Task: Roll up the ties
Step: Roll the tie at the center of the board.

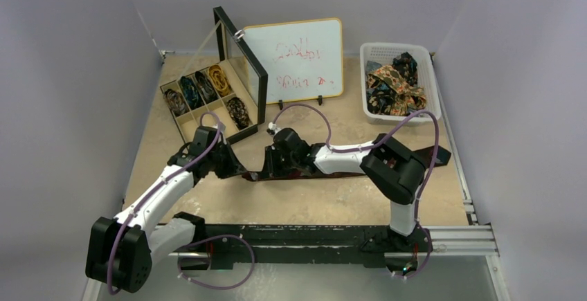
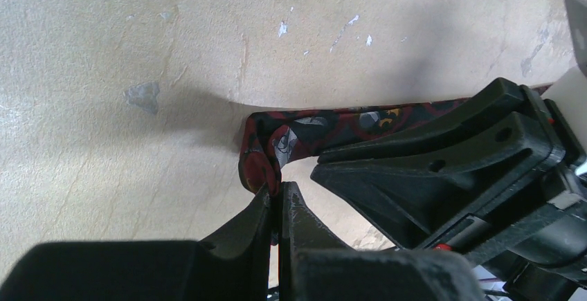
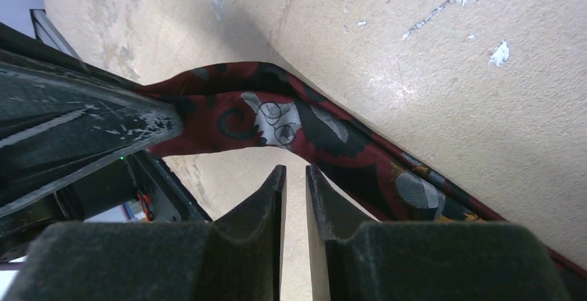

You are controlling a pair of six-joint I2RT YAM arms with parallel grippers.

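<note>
A dark maroon patterned tie lies in a long strip across the middle of the table. My left gripper is shut on its folded left end, which shows as a small curl at the fingertips in the left wrist view. My right gripper sits just right of it over the tie. In the right wrist view its jaws stand a narrow gap apart with nothing between them. The tie arches just beyond their tips.
An open compartment box at the back left holds several rolled ties, its lid upright. A whiteboard stands behind the arms. A white basket at the back right holds loose ties. Purple cables loop over both arms.
</note>
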